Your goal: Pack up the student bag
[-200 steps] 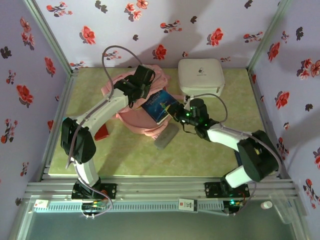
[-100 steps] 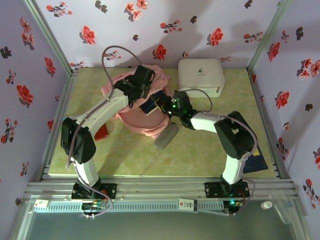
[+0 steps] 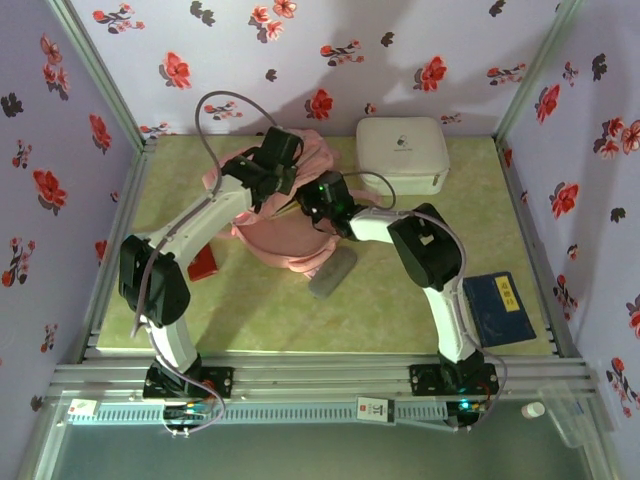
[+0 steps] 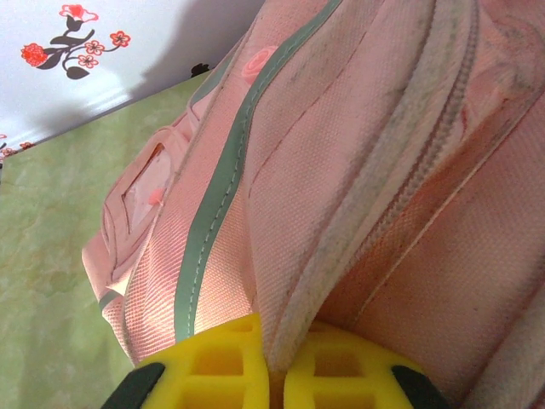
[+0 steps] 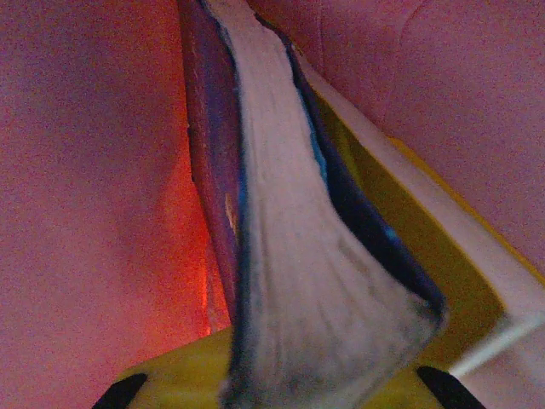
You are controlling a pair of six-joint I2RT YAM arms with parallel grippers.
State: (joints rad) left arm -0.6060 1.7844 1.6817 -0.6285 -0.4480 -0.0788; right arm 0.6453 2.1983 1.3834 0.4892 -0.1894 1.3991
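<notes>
High rear overview; wrist close-ups at bag (image 4: 358,170)

Lab booth: floral walls (image 3: 300,40), alu frame (image 3: 320,372).

White-and-black left arm (image 3: 200,228) and right arm (image 3: 447,315), grey looping cables (image 3: 203,115), yellow fingers (image 4: 223,362) with black edges

White hard case (image 3: 402,152) at the back, grey flat object (image 3: 333,272) mid-table, blue book (image 3: 498,308) — far right.
</notes>
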